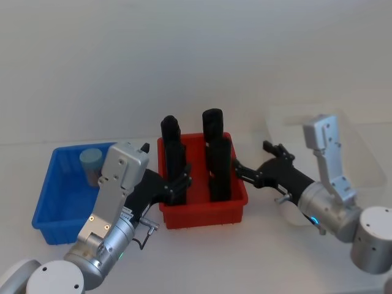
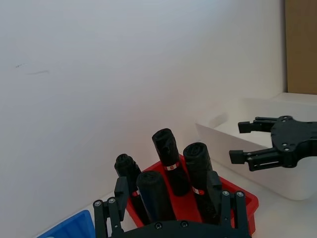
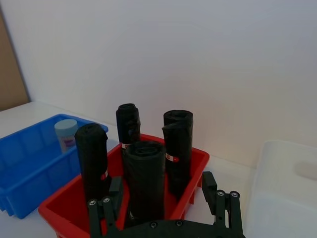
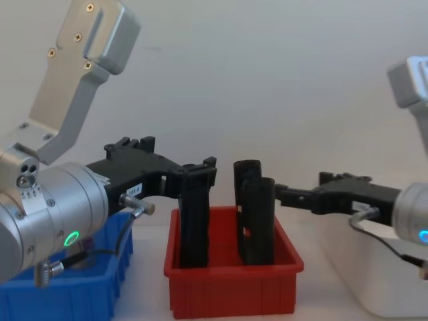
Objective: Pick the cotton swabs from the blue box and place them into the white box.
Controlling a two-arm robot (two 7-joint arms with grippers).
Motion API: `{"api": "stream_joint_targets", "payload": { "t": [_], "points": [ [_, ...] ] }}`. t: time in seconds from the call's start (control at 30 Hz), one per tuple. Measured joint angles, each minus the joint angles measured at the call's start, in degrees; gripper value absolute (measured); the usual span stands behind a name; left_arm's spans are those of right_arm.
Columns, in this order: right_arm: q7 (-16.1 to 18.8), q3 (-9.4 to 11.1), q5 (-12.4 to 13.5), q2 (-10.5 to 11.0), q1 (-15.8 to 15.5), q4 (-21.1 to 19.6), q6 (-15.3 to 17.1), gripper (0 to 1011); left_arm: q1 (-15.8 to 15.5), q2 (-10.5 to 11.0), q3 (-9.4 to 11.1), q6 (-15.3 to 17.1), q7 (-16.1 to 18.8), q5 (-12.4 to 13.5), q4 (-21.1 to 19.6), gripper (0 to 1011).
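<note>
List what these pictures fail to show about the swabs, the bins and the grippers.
- Cotton swabs: one tub shows in the blue box; the left arm covers the box's right part in the head view, so any others stay hidden.
- White box: its floor is washed out; contents unreadable.
- Left gripper and right gripper overlap the red bin; contact unclear.

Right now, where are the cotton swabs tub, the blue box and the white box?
cotton swabs tub (image 1: pixel 91 160): head view, on its pale lid.
blue box (image 1: pixel 44 205): head view, on its left wall.
white box (image 3: pixel 277 163): right wrist view, on its near rim.
</note>
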Motion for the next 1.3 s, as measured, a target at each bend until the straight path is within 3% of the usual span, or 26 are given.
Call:
{"api": "stream_joint_targets", "payload": {
  "t": [0.4,0.87,1.13,1.3],
  "points": [
    [6.7,-1.6,-2.3,-4.2,10.5,17.2,-4.6,1002,0.0,0.0,0.0,0.0,0.0,0.0,0.0,1004],
    [10.2,-3.1,-3.9,-7.8,19.3,32.8,-9.8,997,0.0,0.0,0.0,0.0,0.0,0.0,0.0,1004],
    [10.7,-3.5,-4.3,-9.3,23.2,40.2,-12.6,809,0.0,0.0,0.0,0.0,0.0,0.0,0.0,1004],
    [10.7,-3.6,-4.4,-9.9,24.7,43.1,-13.8,629,0.0,0.0,0.0,0.0,0.0,0.0,0.0,1004]
  ]
}}
